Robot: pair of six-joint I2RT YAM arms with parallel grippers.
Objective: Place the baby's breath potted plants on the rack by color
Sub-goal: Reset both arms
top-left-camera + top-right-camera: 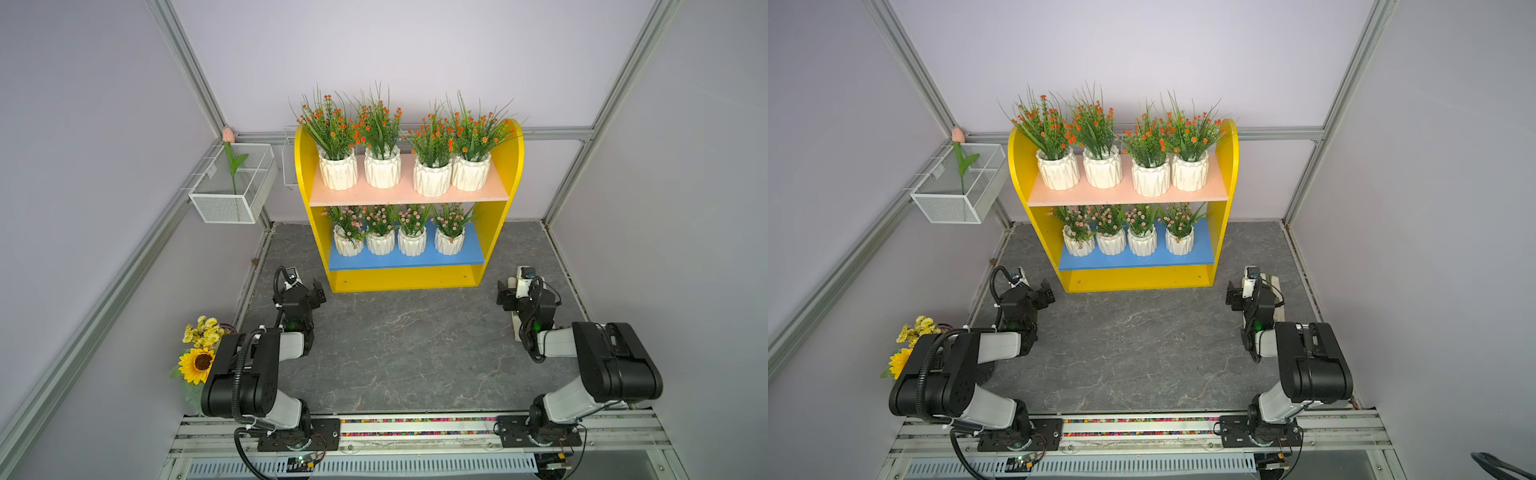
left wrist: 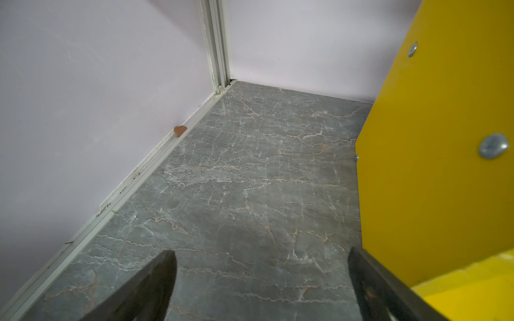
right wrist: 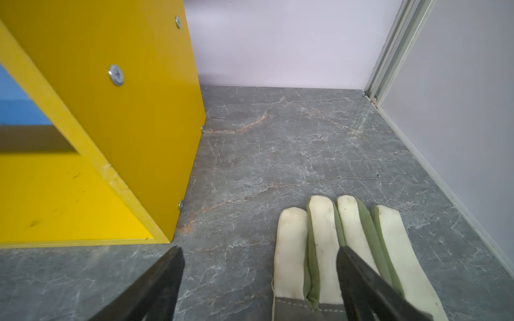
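Observation:
The yellow rack [image 1: 509,166] [image 1: 1227,166] stands at the back of the grey floor. Several orange-flowered baby's breath potted plants [image 1: 382,166] [image 1: 1102,168] line its salmon-pink upper board. Several pale pink-flowered ones [image 1: 412,240] [image 1: 1142,241] line the blue lower board. My left gripper [image 1: 318,293] [image 1: 1047,293] [image 2: 261,266] hangs open and empty beside the rack's left foot, whose yellow side panel [image 2: 445,139] fills one side of the left wrist view. My right gripper [image 1: 503,297] [image 1: 1232,297] [image 3: 260,264] is open and empty by the rack's right panel [image 3: 125,111].
A white and green work glove [image 3: 319,236] [image 1: 1277,286] lies flat on the floor under the right gripper. A wire basket [image 1: 232,183] holding a pink tulip [image 1: 227,135] hangs on the left wall. A sunflower bouquet [image 1: 199,357] stands behind the left arm. A small brown heart-shaped scrap [image 2: 180,130] lies against the left wall.

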